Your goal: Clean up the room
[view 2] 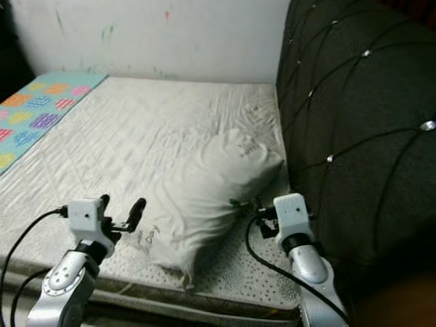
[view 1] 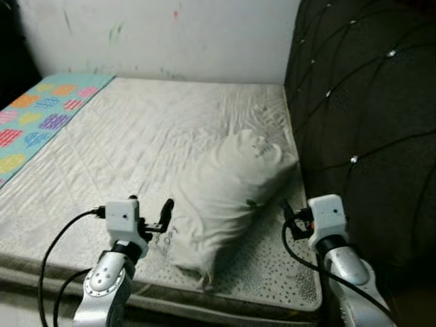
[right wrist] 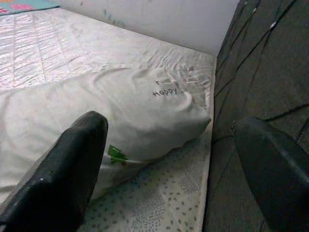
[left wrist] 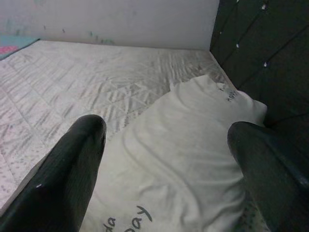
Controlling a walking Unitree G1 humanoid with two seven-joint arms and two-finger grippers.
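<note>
A white pillow (view 1: pixel 228 194) with dark printed lettering lies on the bare grey mattress (view 1: pixel 136 143), near its front right corner and close to the dark headboard. A small green tag (right wrist: pixel 115 154) sticks out from the pillow's side. My left gripper (view 1: pixel 151 202) is open at the pillow's near left end, its fingers apart with nothing between them. In the left wrist view the pillow (left wrist: pixel 178 159) lies just beyond the open left gripper (left wrist: pixel 164 126). My right gripper (view 1: pixel 289 216) is open beside the pillow's right side, in the gap next to the headboard.
A dark tufted headboard (view 1: pixel 368 116) rises along the mattress's right side. A white wall (view 1: pixel 170 34) with paint marks stands behind. A colourful patterned mat (view 1: pixel 34 116) borders the mattress at far left. The mattress's front edge runs just under my arms.
</note>
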